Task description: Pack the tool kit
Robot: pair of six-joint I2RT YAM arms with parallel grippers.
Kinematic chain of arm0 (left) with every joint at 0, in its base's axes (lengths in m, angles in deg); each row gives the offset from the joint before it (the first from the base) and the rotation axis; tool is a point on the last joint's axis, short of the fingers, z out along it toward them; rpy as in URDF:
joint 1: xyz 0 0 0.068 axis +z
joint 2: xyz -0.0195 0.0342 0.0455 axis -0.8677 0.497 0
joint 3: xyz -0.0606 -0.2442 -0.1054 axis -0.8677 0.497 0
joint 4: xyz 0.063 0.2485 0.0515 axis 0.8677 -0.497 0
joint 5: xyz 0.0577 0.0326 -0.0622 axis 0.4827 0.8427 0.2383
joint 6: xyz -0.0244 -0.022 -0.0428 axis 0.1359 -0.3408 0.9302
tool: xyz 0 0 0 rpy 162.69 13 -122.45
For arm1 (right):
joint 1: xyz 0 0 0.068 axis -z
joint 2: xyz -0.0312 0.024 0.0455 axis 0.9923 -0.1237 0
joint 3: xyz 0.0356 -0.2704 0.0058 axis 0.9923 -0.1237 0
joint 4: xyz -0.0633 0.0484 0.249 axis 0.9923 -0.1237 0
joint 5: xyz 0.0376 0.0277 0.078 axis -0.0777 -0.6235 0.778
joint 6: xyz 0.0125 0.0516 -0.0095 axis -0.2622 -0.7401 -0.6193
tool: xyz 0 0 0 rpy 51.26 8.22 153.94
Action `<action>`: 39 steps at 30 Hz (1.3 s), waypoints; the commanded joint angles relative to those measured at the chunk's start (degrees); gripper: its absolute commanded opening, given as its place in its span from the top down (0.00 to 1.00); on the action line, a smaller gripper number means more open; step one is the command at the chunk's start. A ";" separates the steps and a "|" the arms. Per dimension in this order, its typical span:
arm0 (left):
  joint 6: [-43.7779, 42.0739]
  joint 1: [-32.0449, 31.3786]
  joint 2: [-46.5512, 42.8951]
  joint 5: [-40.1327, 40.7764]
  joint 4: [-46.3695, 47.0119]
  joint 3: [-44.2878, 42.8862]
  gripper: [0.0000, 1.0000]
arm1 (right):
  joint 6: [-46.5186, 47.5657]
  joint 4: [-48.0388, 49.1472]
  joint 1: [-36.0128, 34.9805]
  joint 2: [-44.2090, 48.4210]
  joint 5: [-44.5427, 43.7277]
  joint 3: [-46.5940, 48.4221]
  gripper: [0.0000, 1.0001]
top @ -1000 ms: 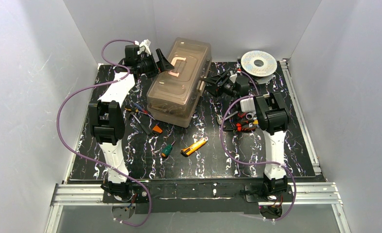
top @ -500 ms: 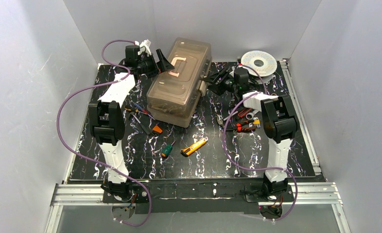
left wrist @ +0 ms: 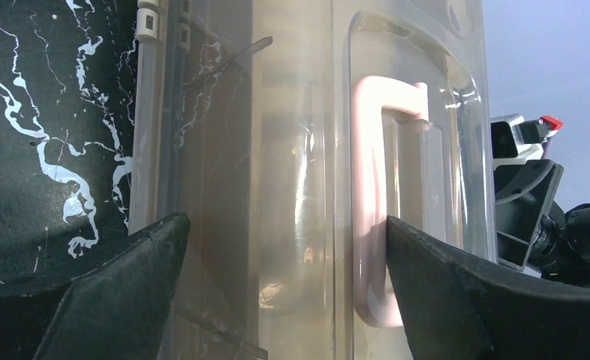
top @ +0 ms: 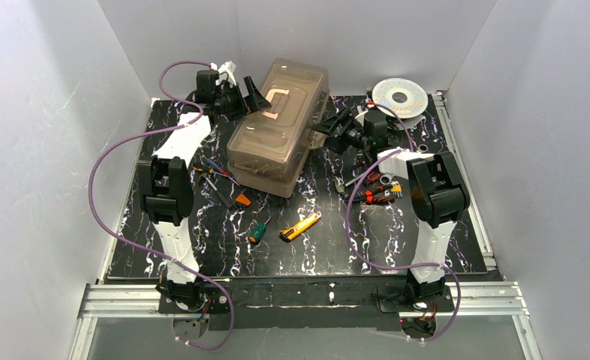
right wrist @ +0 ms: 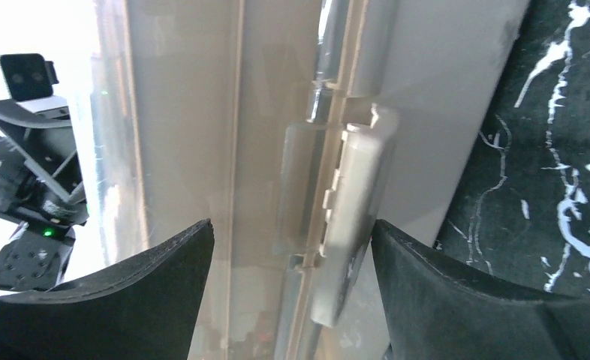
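Here the closed toolbox (top: pixel 277 127) sits far-centre on the table (top: pixel 224 259); left fingers (left wrist: pixel 104 300) and right fingers (right wrist: pixel 457 300), both wide and empty, flank it (right faces the latch (right wrist: pixel 352 217)). Likely step: opening; next, release latch, lift lid (top: pixel 281 105).

From my remote station: the beige toolbox (top: pixel 275 139) sits shut and angled at the far middle of the black marbled table (top: pixel 322 251), its cream handle (top: pixel 278 103) lying flat on the translucent brown lid (top: pixel 266 135). My left gripper (top: pixel 254 93) sits at the box's far-left side and my right gripper (top: pixel 331 124) at its right side, both with fingers spread. Loose screwdrivers (top: pixel 214 177) lie just left of the box, near an orange-handled tool (top: pixel 242 201). A green-handled screwdriver (top: pixel 257 232) and the yellow knife (top: pixel 300 227) lie nearer to me. Red-handled pliers (top: pixel 378 196) lie partly under the right arm. A silver spool (top: pixel 399 96) rests far right.
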State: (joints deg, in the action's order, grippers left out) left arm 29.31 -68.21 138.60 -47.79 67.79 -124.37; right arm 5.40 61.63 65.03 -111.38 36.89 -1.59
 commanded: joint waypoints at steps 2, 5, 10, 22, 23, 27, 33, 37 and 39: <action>-0.50 -3.18 -3.29 -3.54 -6.87 2.10 0.00 | -2.68 6.49 0.92 2.57 2.86 -1.91 0.16; -1.61 -3.24 -4.47 -2.24 -8.23 2.19 0.01 | 1.18 -2.92 1.47 5.13 -0.83 -2.09 0.16; -4.79 -3.21 -7.13 2.04 -11.90 1.47 0.00 | 8.48 -16.68 2.88 10.40 -10.11 -2.23 0.15; -8.59 -8.12 -17.35 10.62 -14.75 7.56 0.00 | 27.52 -39.12 0.10 18.84 -21.77 7.44 0.15; -8.53 -9.08 -18.17 11.62 -14.14 9.23 0.00 | 28.23 -41.71 -0.78 19.08 -23.64 9.36 0.15; -7.36 -11.48 -19.91 11.37 -13.55 13.59 0.00 | 28.99 -49.09 -4.25 19.96 -30.32 15.63 0.11; -3.09 -11.94 -28.98 16.89 -3.33 25.19 0.00 | 31.50 -55.02 -8.28 19.10 -28.80 25.02 0.09; -3.51 -10.92 -32.55 23.24 -7.33 22.20 0.00 | 33.89 -63.09 -11.13 14.79 -28.41 36.72 0.10; -1.77 -9.94 -33.61 25.05 -9.01 20.56 0.00 | 33.91 -66.00 -12.40 12.21 -28.85 41.84 0.13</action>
State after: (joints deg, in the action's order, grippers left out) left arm 25.57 -79.51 109.38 -28.97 61.76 -100.33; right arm 36.43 2.99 54.80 -95.77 9.42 30.17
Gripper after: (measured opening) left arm 0.994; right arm 0.891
